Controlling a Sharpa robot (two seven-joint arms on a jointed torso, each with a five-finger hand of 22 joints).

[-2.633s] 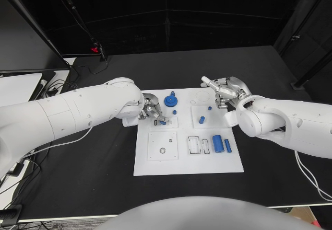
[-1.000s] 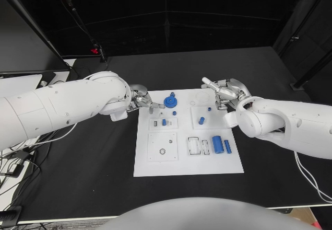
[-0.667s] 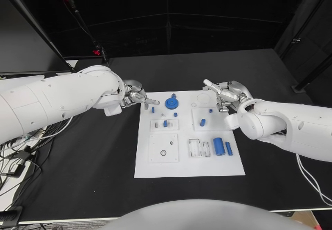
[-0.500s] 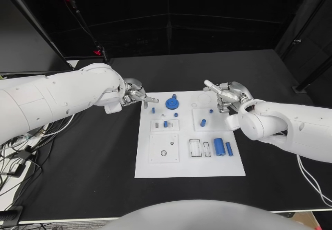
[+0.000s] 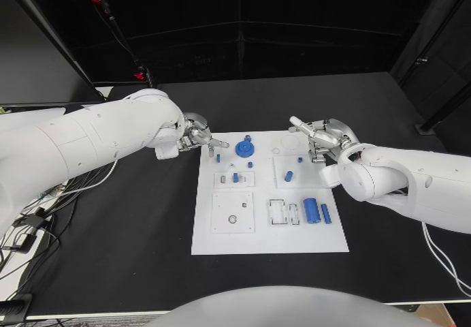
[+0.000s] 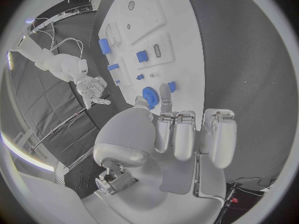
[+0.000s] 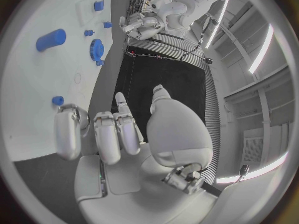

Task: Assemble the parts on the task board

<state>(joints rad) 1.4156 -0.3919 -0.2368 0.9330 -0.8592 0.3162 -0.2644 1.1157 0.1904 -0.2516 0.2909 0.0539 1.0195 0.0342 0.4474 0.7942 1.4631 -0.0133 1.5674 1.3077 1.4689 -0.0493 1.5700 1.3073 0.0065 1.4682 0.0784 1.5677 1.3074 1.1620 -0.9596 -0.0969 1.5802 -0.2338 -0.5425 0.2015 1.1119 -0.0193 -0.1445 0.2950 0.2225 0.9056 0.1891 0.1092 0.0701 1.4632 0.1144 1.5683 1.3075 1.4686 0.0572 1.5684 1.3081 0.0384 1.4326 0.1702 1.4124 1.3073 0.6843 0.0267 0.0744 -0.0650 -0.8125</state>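
Task board [image 5: 267, 235] lies between my empty, loose-fingered hands; the blue gear [image 5: 244, 145] sits just beside my left hand [image 5: 197, 135]. I'd approach slowly, right hand [image 5: 325, 138] hovering clear.

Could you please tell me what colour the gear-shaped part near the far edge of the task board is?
Blue; the gear-shaped part shows best in the head view.

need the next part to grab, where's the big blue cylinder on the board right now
In the head view the big blue cylinder lies on the task board, near its right edge, between a white slotted block and a thinner blue bar.
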